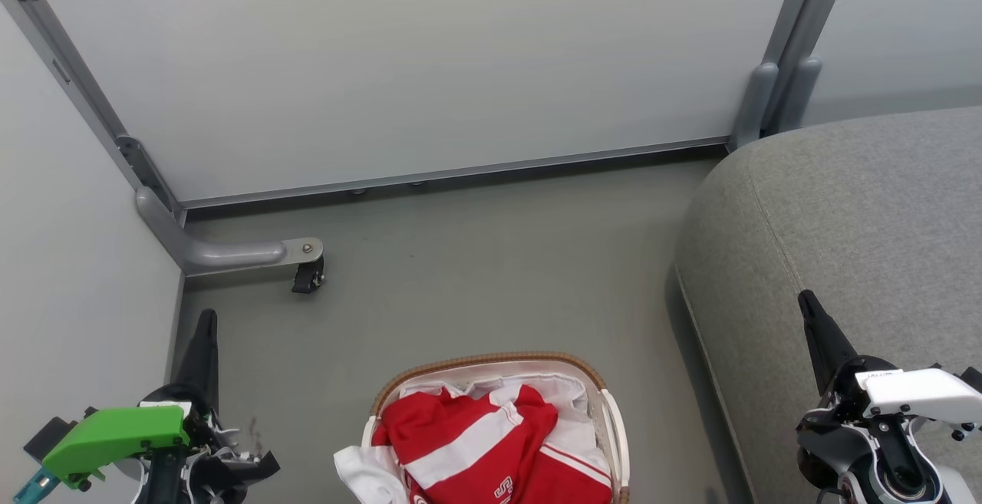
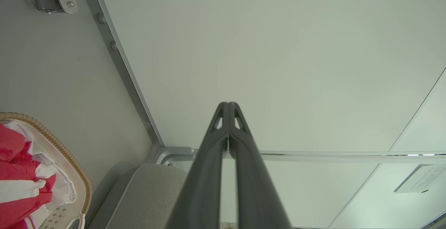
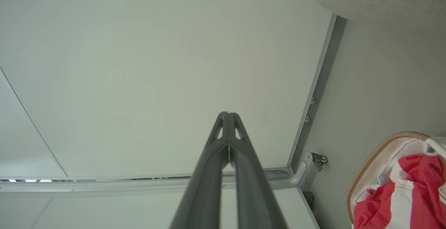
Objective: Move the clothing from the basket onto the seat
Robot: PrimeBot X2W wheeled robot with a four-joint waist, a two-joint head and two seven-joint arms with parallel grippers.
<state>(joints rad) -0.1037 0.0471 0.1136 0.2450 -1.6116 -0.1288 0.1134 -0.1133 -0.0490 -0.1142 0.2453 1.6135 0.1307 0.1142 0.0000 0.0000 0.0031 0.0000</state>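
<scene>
basket (image 1: 491, 357): one
seat (image 1: 859, 220): one
clothing (image 1: 468, 443): one heap, garments uncountable
left end effector (image 1: 205, 320): one
right end effector (image 1: 805, 303): one
caster wheel (image 1: 308, 278): one

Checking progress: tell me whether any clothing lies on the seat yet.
No: the red clothing lies in the basket, beside the seat.

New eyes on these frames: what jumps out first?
The red, white-striped soft clothing heaped in the oval white plastic, brown-woven-rimmed basket, bottom centre of the head view. Next, the big grey woven-fabric couch seat on the right. The left hand and right hand sit shut low at either side, holding nothing.
</scene>
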